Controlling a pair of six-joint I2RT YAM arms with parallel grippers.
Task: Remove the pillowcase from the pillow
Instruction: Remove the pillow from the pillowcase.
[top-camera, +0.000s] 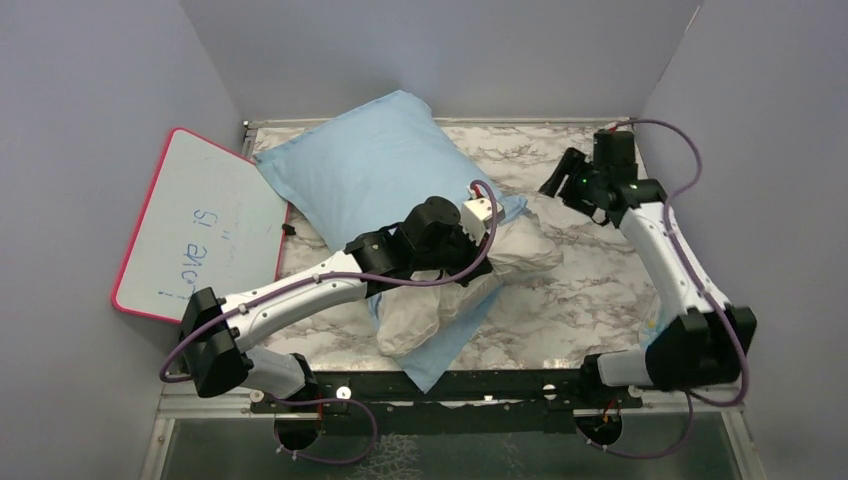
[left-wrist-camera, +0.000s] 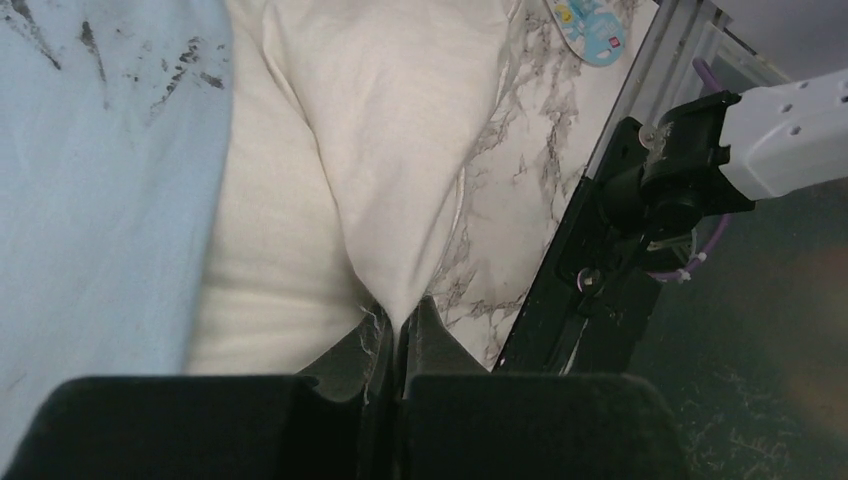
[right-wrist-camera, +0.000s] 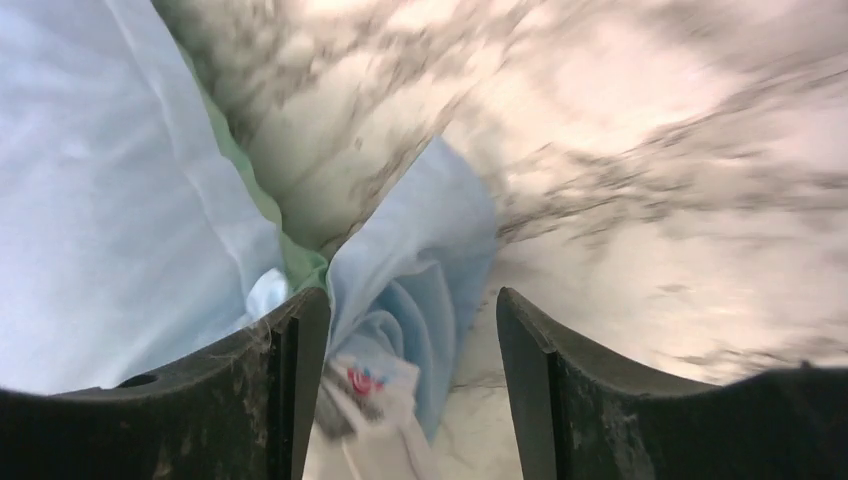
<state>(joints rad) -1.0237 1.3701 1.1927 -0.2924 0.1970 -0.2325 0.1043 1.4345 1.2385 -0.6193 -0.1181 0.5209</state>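
Note:
The light blue pillowcase (top-camera: 370, 170) lies puffed at the back left of the marble table. The off-white pillow (top-camera: 430, 305) sticks out of its near end toward the front. My left gripper (top-camera: 455, 262) reaches over it; in the left wrist view the gripper (left-wrist-camera: 400, 315) is shut on a pinched ridge of the pillow (left-wrist-camera: 380, 120), with the pillowcase (left-wrist-camera: 100, 180) alongside. My right gripper (top-camera: 557, 180) hovers at the back right. In the right wrist view the right gripper (right-wrist-camera: 410, 300) is open, and a loose fold of pillowcase (right-wrist-camera: 430, 240) with a small tag lies between the fingers, unpinched.
A pink-rimmed whiteboard (top-camera: 200, 225) leans against the left wall. Grey walls close in the table (top-camera: 600, 290) on three sides. A black rail (top-camera: 450, 385) and the arm bases run along the near edge. A small sticker (left-wrist-camera: 590, 25) lies on the marble.

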